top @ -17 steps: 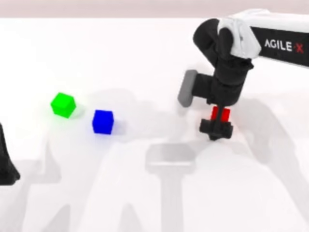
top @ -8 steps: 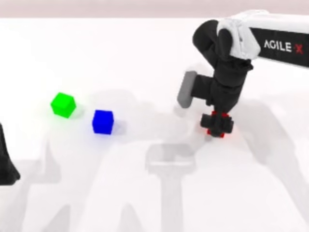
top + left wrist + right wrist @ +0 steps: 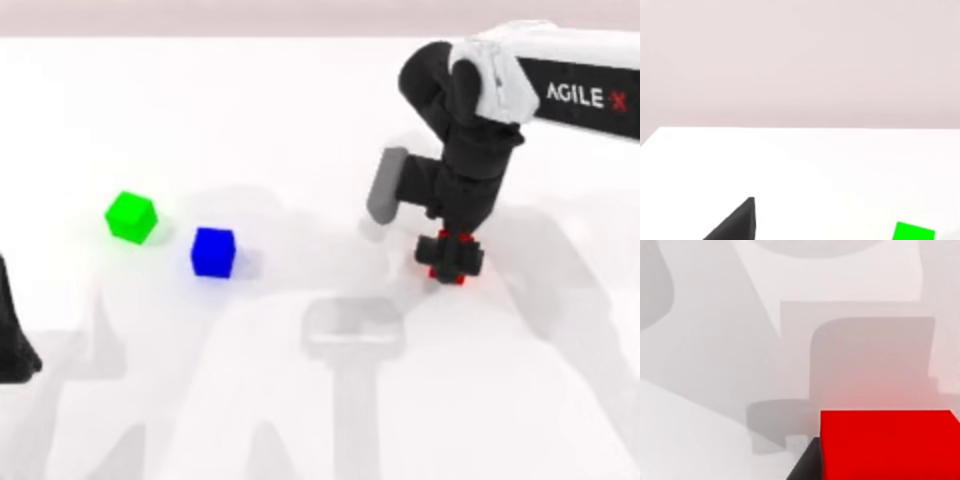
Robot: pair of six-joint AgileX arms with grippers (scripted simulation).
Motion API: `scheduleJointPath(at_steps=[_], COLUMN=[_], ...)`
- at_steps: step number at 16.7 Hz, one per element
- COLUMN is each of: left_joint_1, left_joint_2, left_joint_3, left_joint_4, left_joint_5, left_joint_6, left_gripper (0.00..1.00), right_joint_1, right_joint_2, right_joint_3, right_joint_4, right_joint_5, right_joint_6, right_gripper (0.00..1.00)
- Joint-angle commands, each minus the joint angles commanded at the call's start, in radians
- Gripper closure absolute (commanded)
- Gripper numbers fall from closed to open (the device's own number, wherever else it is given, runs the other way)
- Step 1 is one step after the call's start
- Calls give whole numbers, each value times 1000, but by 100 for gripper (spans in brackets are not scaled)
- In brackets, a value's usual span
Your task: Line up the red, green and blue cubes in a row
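Currently, red cube [image 3: 449,257]: sits at the table's right side, well apart from the others, so it must be carried left to join a row.
Right gripper [image 3: 448,262]: lowered over the red cube, fingers straddling it; whether a clamp is made cannot be told.
Green cube [image 3: 131,216]: left side, just beside the blue cube [image 3: 213,251].
Left gripper [image 3: 735,222]: parked at the left edge, fingers unreadable.

Right arm [image 3: 520,75]: white shell lettered AGILE·X on a black panel, black wrist links, a grey block at its side; left arm [image 3: 12,335] black
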Motion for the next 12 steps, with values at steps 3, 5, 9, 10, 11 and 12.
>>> scheduleJointPath(at_steps=[3,5,9,10,11,12], left_joint_1=[0,0,0,0,0,0], left_joint_2=[0,0,0,0,0,0], left_joint_3=[0,0,0,0,0,0], left_joint_4=[0,0,0,0,0,0], left_joint_5=[0,0,0,0,0,0], left_joint_6=[0,0,0,0,0,0], left_gripper=[0,0,0,0,0,0], right_joint_1=[2,2,9,9,9,9], right_joint_2=[-45,-60,-92,-99,-101,-101], right_joint_3=[18,66,165,177,181,181], right_joint_4=[-46,-103,-250,-265,-269,-269], right_joint_5=[-14,-15,-15,-15,-15,-15], right_joint_6=[17,18,15,16,16,16], right_gripper=[100,100,100,100,100,100])
